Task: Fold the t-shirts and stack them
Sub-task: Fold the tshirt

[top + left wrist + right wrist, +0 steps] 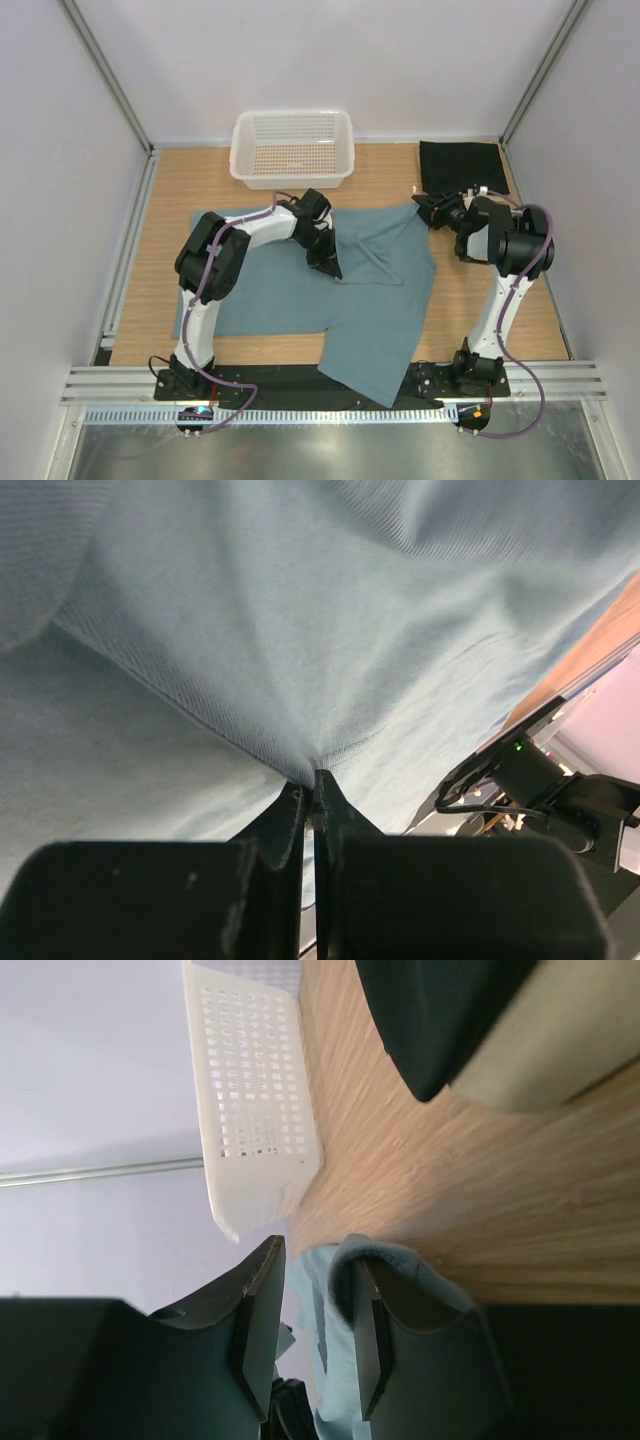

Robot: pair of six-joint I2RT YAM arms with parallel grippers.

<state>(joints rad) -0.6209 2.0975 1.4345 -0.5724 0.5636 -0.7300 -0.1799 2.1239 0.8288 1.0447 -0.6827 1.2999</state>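
Observation:
The large teal-blue t-shirt [370, 300] lies spread on the table, its lower part hanging over the near edge. My left gripper [328, 262] is shut on a pinch of this shirt's cloth [300, 630] near its middle, and the fabric fans out from the fingertips [313, 780]. My right gripper [422, 207] is at the shirt's far right corner. Its jaws [312, 1260] stand apart, with the teal hem [345, 1260] curled over one finger. The folded black t-shirt [462, 165] lies at the back right, on the wooden table.
A white mesh basket [292, 147] stands at the back centre and also shows [250, 1080] in the right wrist view. Bare wooden table [500, 300] lies right of the teal shirt. Metal rails [130, 230] and walls close in the sides.

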